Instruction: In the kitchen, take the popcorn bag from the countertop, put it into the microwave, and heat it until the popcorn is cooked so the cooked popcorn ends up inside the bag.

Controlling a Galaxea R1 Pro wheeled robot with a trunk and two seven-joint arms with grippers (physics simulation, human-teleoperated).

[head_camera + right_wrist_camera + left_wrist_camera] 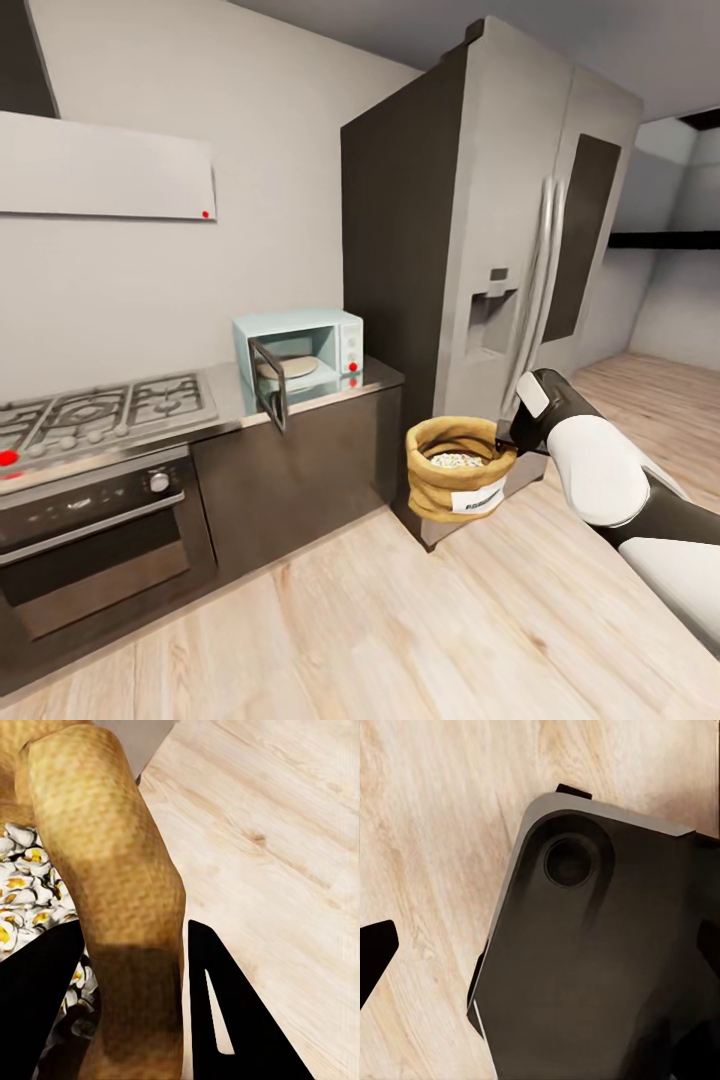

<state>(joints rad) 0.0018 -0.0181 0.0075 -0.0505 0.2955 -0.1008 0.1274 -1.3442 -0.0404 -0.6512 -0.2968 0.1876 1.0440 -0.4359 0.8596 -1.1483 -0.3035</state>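
The right claw (135,1012) is pinched on the thick rolled rim of the tan-brown woven popcorn bag (105,870): in the right wrist view one black finger (37,1005) sits inside the bag mouth against the popcorn, and the other black finger (232,1020) sits outside the rim over the floor. The bases of both fingers run off the lower edge of that frame. In the head view the right claw (507,436) meets the bag rim at centre right of the frame, and the contact point itself is hard to make out behind the dark wrist housing.

The popcorn bag (458,470) hangs in the air, clear of the pale wood plank floor (400,620), in front of the lower part of the tall grey steel refrigerator (520,230). A heap of whitish-yellow popcorn (457,460) fills its mouth; a small white label faces the camera, its print illegible.

At centre left of the head view, the small pale blue-white microwave (300,350) stands on the grey glossy worktop (330,390), its dark glass door swung open toward the camera. A pale round turntable shows inside. To the left lie a gas hob (100,405) and a steel built-in oven (90,540), both cut off by the left frame edge.

In the left wrist view, one dark finger (373,956) of the left claw shows at the left edge; whether that claw is spread or pressed together cannot be determined. A dark rounded robot body part (592,967) covers most of that frame.
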